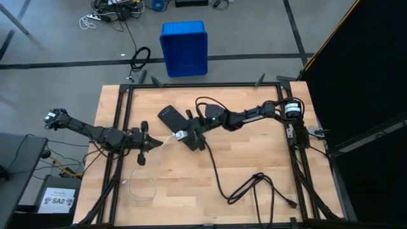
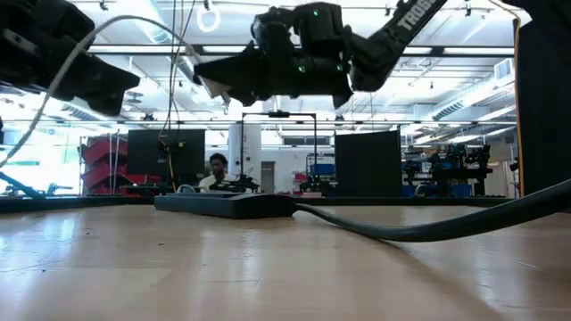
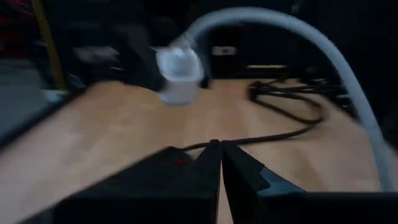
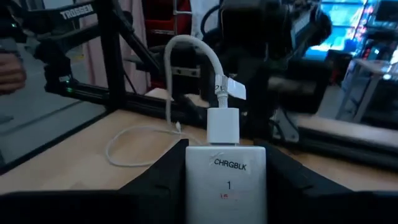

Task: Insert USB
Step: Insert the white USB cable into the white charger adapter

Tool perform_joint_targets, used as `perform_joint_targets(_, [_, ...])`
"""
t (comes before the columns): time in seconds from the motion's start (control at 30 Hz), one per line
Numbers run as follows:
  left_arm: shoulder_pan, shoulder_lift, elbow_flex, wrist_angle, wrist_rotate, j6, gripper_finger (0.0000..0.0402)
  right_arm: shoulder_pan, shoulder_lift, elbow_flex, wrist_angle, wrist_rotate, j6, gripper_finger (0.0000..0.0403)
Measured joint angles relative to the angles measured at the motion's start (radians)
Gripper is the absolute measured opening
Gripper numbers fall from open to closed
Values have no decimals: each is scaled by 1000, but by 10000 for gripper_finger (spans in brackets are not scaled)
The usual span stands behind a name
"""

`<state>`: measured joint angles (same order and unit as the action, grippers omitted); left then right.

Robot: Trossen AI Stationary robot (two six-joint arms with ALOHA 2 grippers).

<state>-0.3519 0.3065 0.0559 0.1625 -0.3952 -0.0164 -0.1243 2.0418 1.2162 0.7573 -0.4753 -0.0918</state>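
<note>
High view: the left gripper (image 1: 151, 144) and right gripper (image 1: 184, 137) meet mid-table beside the black power strip (image 1: 181, 129); white cable (image 1: 141, 189) loops nearby.
Low view: both grippers hang above the strip.
Left wrist view: fingers pinched shut on nothing, the plug in the charger block (image 3: 177, 76).
Right wrist view: fingers clamp the block, cable plugged in.

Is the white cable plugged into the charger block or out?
In. In the right wrist view, the white cable runs through its plug straight into the charger block, which the right pincer holds.
</note>
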Motion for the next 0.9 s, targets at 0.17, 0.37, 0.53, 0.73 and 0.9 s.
perform_joint_targets(0.17, [0, 0, 0, 6, -155, 91, 0, -9, 0, -67, 123, 10, 46, 117])
perform_joint_targets(0.37, [0, 2, 0, 45, -247, 52, 8, -8, 1, -110, 270, 10, 70, 117])
perform_joint_targets(0.53, [0, 72, 2, 102, -272, 12, 62, -6, 1, -109, 305, 49, 63, 117])
perform_joint_targets(0.73, [0, 233, 2, 297, -310, 36, 164, -7, 1, -109, 330, 68, 62, 117])
perform_joint_targets(0.9, [15, 392, 2, 509, -308, 61, 224, -5, 1, -109, 337, 68, 66, 117])
